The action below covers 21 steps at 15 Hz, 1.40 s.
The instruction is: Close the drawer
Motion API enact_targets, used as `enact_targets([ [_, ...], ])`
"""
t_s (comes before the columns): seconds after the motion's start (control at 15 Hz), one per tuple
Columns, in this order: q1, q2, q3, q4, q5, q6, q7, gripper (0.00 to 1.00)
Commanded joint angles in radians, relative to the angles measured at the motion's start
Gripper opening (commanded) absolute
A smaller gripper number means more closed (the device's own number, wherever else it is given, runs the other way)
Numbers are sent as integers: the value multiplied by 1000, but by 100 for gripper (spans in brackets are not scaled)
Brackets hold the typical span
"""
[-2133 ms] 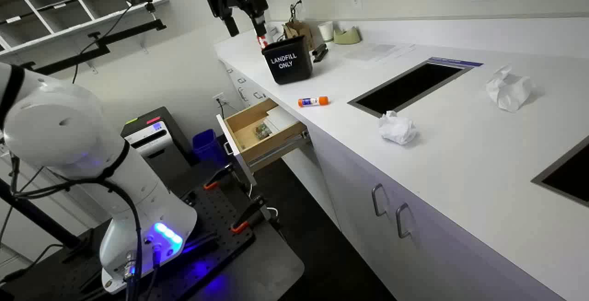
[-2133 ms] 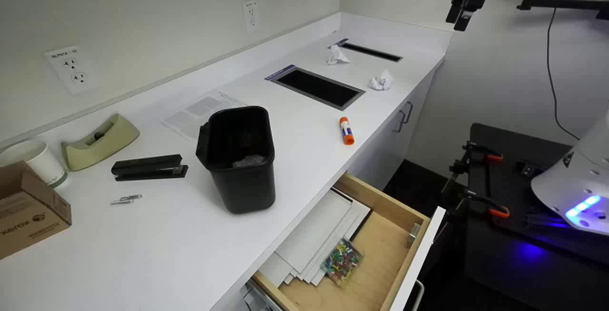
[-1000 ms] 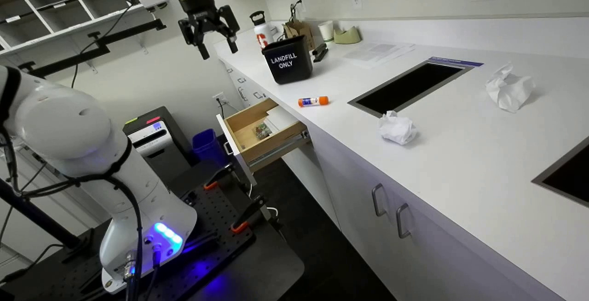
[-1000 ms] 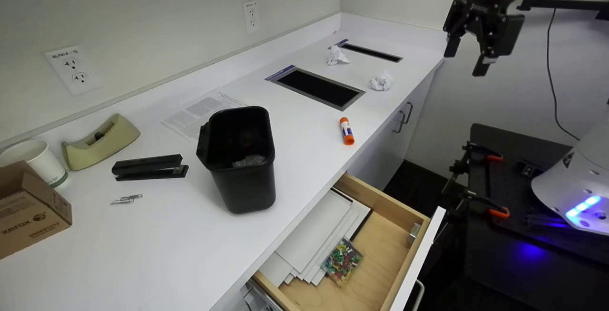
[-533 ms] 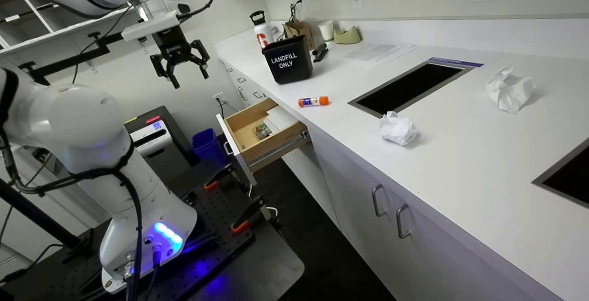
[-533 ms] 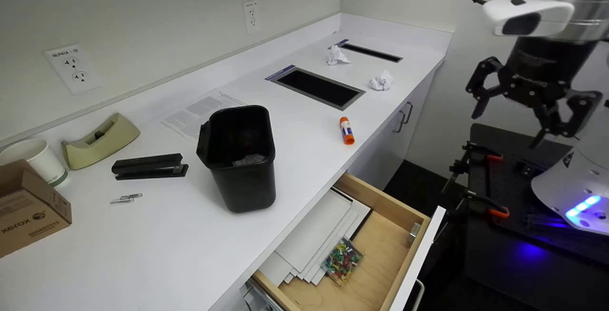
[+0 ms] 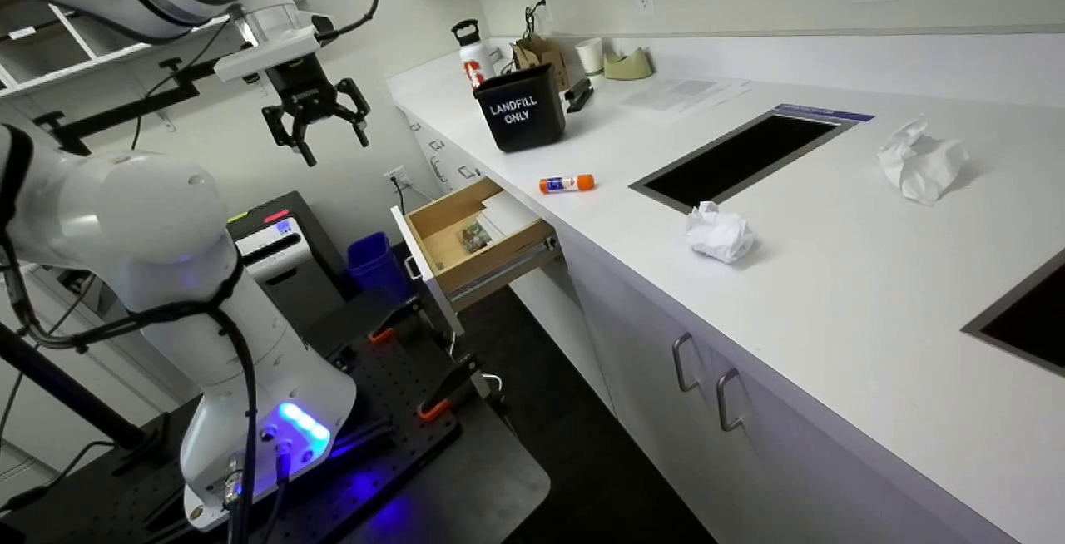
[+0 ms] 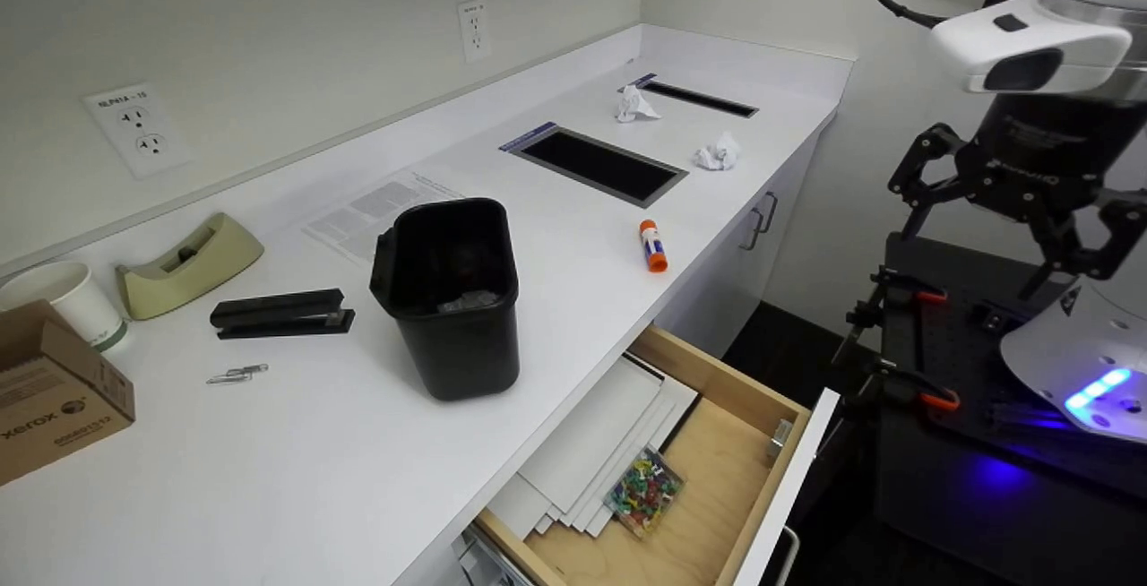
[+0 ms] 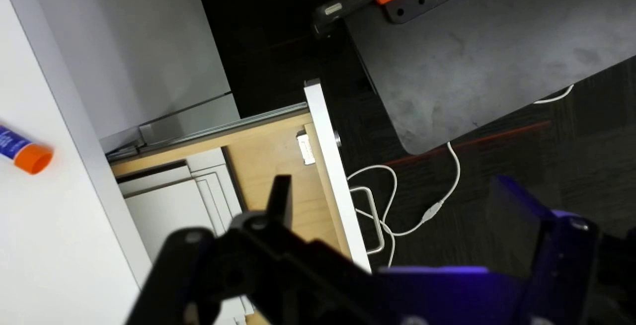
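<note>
The drawer is pulled out from under the white counter, showing tan wooden sides and a white front panel; the panel also shows in the wrist view. Its metal handle sticks out from the front. White sheets and a clear box of coloured pins lie inside. My gripper is open and empty, above the drawer's height and on its front side, touching nothing. It also shows in an exterior view. In the wrist view, the open fingers appear either side of the front panel.
The counter holds a black bin, a glue stick, crumpled papers, a stapler and a box. The robot's dark table with orange clamps faces the drawer. White cables run past the handle.
My open gripper has moved back from the counter and bin toward the robot base and lower, slowing in the last half second. The drawer and counter objects have not moved.
</note>
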Motion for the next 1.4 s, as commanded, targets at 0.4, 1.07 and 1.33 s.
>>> enact_targets([
  [0.4,220,201,87,-10,4,342,-187,100],
  [1.07,319,305,106,-5,-24,389,-247,100],
  [1.33,376,326,148,-48,-90,429,-335,59],
])
